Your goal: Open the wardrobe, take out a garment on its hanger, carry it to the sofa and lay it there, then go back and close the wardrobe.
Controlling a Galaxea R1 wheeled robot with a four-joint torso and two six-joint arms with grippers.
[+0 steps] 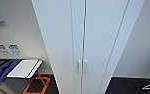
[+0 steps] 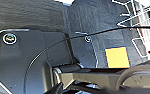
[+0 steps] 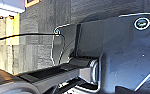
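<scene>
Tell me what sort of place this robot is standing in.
Probably an indoor test or office-type room, not a lived-in home. A tall white wardrobe with both doors shut stands by a plain white wall bearing printed labels; the floor is dark carpet with a yellow square marker.

1. One wardrobe [image 1: 91, 37], tall and white, stands in the middle of the head view.
2. Two full-height doors [image 1: 63, 37] close its front, meeting at a centre seam.
3. Two small white vertical handles [image 1: 79, 66] sit side by side at that seam.
4. One black and one blue label [image 1: 8, 47] are on the wall to the left.
5. One yellow square [image 2: 117, 57] lies on the dark carpet in the left wrist view.
</scene>
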